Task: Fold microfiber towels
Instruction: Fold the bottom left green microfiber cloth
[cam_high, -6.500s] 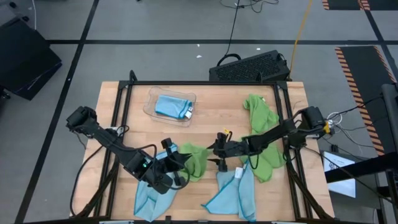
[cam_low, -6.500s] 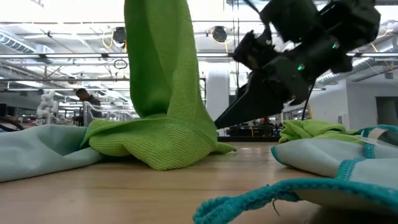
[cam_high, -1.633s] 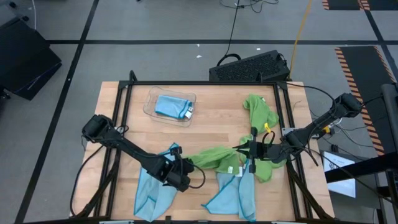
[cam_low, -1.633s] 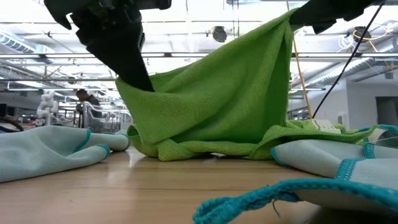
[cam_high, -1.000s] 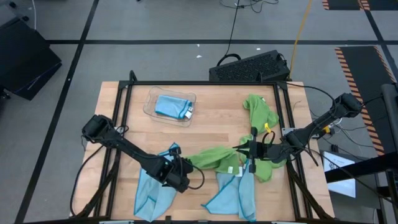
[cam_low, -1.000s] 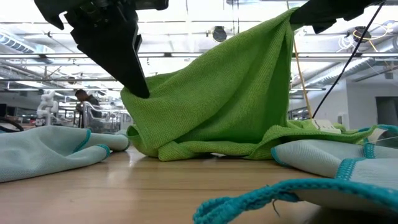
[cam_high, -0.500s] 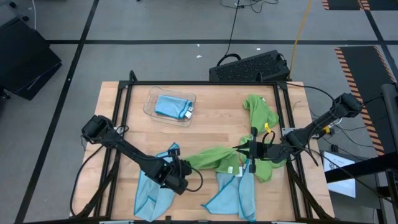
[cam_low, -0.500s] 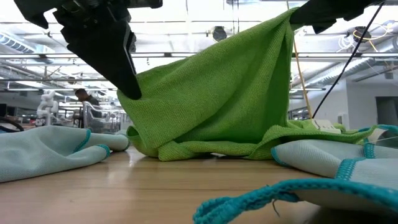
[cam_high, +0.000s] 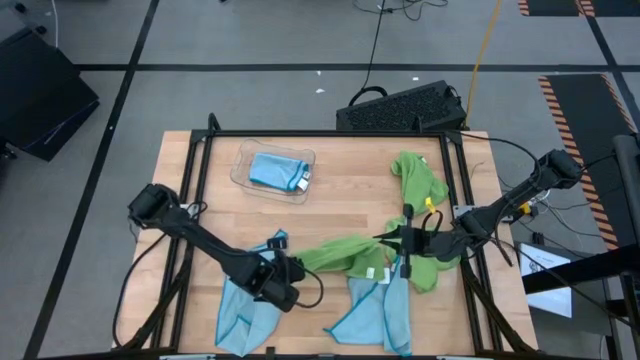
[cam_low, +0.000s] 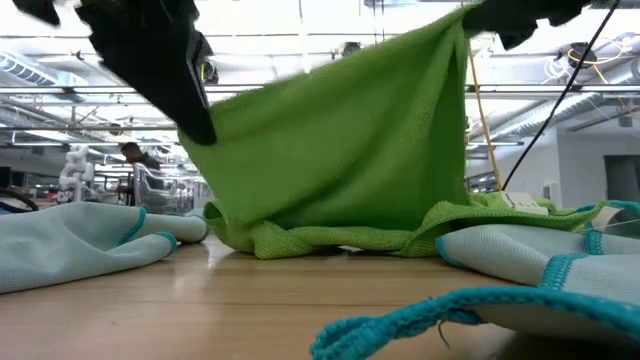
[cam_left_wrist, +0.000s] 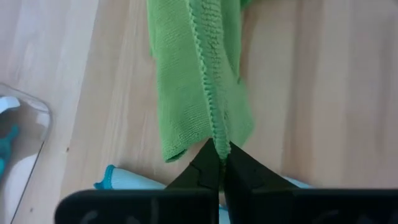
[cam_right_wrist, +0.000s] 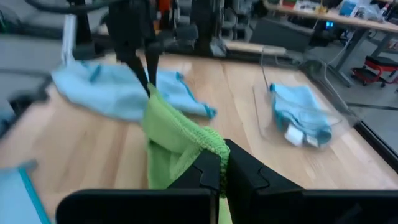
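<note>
A lime green microfiber towel (cam_high: 340, 255) hangs stretched between my two grippers near the table's middle front. My left gripper (cam_high: 293, 268) is shut on its left end and my right gripper (cam_high: 383, 240) on its right end. In the low view the towel (cam_low: 340, 150) spans from the left gripper (cam_low: 197, 132) up to the right gripper (cam_low: 478, 18), with its lower part bunched on the table (cam_low: 300, 240). Light blue towels (cam_high: 245, 305) (cam_high: 380, 312) lie flat at the front. A second green towel (cam_high: 418, 180) lies at the right. My left gripper pinches the green towel's stitched edge (cam_left_wrist: 214, 134) between its two fingertips, slanting down from the table's left. That end is lifted clear, and the cloth runs away from the fingers in a narrow bunched strip. My right gripper pinches the stitched edge (cam_right_wrist: 208, 144) at the towel's other end, coming nearly level from the table's right. That end is held high, and the cloth falls away from it toward the left gripper.
A clear plastic tray (cam_high: 240, 172) with a folded light blue towel (cam_high: 275, 170) stands at the far left of the table. A black keyboard-like box (cam_high: 400, 108) sits beyond the far edge. Bare wood lies between the tray and the green towel.
My left gripper has moved a little toward the table's left edge and down, taking the towel's left end with it. The towel's top edge between the two grippers now runs straighter. The bunched lower part has stayed on the table.
</note>
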